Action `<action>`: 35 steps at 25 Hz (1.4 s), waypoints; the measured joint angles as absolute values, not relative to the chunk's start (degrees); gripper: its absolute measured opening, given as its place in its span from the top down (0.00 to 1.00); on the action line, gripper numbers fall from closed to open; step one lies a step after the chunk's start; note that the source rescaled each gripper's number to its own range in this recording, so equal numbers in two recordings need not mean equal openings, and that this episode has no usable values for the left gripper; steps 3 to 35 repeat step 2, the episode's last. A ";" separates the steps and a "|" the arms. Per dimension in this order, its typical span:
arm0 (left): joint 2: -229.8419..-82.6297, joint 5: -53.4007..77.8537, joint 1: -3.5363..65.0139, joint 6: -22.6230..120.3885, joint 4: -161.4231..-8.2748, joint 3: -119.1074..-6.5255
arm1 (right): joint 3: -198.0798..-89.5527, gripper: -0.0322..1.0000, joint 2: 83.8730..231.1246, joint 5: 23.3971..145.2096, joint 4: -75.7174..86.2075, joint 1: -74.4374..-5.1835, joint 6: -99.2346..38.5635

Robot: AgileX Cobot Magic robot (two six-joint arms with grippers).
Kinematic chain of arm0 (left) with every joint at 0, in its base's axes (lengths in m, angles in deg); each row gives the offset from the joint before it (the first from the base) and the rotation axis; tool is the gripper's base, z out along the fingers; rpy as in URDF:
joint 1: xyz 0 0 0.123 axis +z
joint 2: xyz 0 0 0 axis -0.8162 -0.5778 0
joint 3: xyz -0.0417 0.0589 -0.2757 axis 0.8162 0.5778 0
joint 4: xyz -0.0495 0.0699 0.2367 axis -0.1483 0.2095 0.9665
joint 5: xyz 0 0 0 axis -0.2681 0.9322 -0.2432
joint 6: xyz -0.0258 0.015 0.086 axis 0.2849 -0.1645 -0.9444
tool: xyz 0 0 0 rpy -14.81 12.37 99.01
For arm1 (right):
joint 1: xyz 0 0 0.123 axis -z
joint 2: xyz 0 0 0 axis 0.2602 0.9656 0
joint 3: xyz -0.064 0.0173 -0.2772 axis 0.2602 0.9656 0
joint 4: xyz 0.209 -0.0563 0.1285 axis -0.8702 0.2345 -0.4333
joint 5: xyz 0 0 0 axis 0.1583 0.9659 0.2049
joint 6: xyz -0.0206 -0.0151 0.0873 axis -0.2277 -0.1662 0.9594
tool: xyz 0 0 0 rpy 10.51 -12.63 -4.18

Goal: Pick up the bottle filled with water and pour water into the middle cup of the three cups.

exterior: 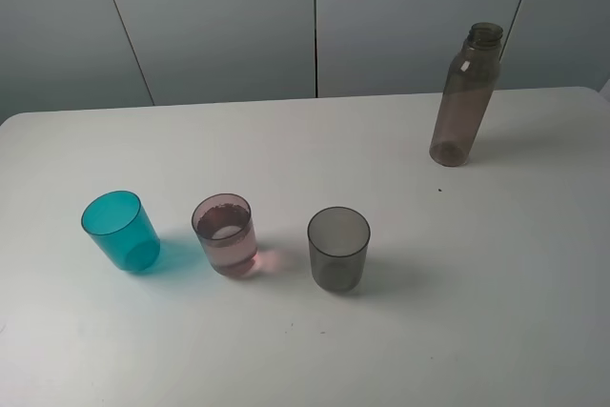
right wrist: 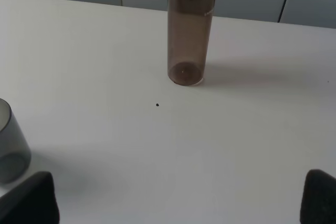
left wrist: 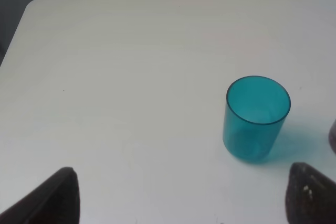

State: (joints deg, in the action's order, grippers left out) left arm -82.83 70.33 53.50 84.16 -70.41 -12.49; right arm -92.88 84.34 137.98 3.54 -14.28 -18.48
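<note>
The smoky brown bottle [exterior: 464, 97] stands upright and uncapped at the back right of the white table [exterior: 305, 140]. Three cups stand in a row near the front: the teal-blue cup [exterior: 120, 230], the middle pink cup [exterior: 226, 234] with a liquid line showing inside, and the smoky grey cup [exterior: 338, 249]. No gripper shows in the exterior view. In the left wrist view my left gripper [left wrist: 186, 198] is open and empty, short of the teal cup [left wrist: 256, 118]. In the right wrist view my right gripper [right wrist: 176, 198] is open and empty, well short of the bottle [right wrist: 190, 30].
Grey wall panels [exterior: 229, 16] rise right behind the table's far edge. The grey cup [right wrist: 10, 145] sits at the edge of the right wrist view. A small dark speck [exterior: 439, 189] lies on the table in front of the bottle.
</note>
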 joint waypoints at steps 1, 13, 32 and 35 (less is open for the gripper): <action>-82.83 70.33 53.50 84.16 -70.41 -12.49 | -92.88 0.00 84.34 137.98 3.54 -14.28 -18.48; -82.83 70.33 53.50 84.16 -70.41 -12.49 | -92.88 0.00 84.34 137.98 3.54 -14.28 -18.48; -82.83 70.33 53.50 84.16 -70.41 -12.49 | -92.88 0.00 84.34 137.98 3.54 -14.28 -18.48; -82.83 70.33 53.50 84.16 -70.41 -12.49 | -92.88 0.00 84.34 137.98 3.54 -14.28 -18.48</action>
